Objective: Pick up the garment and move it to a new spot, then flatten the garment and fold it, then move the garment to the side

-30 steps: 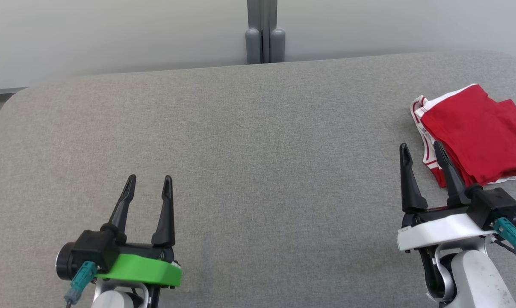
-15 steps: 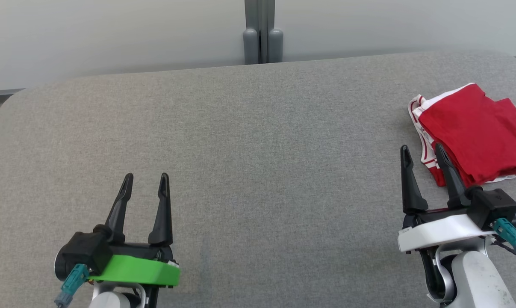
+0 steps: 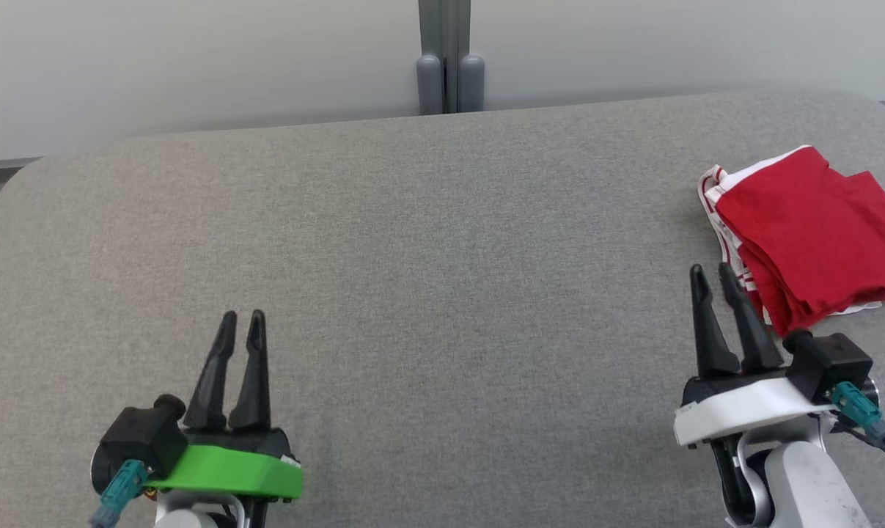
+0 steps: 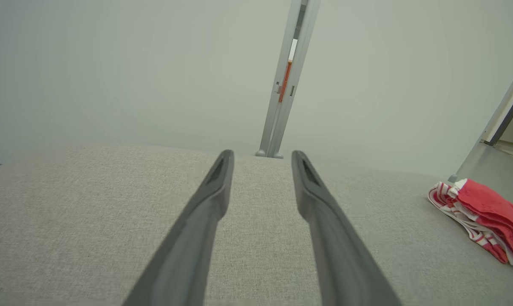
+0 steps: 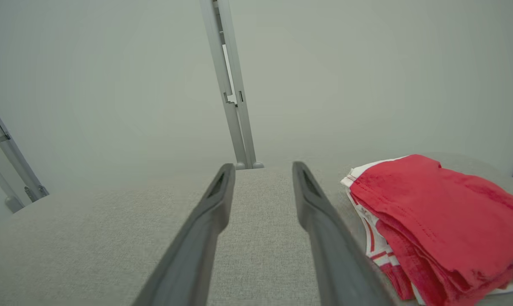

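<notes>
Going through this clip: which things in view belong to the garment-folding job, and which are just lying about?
Belongs to the job:
- red garment, folded, at the table's right side
- left gripper, fingers empty
- right gripper, fingers empty, beside the garment

Just surroundings:
- grey table
- grey post behind it
- pale wall
</notes>
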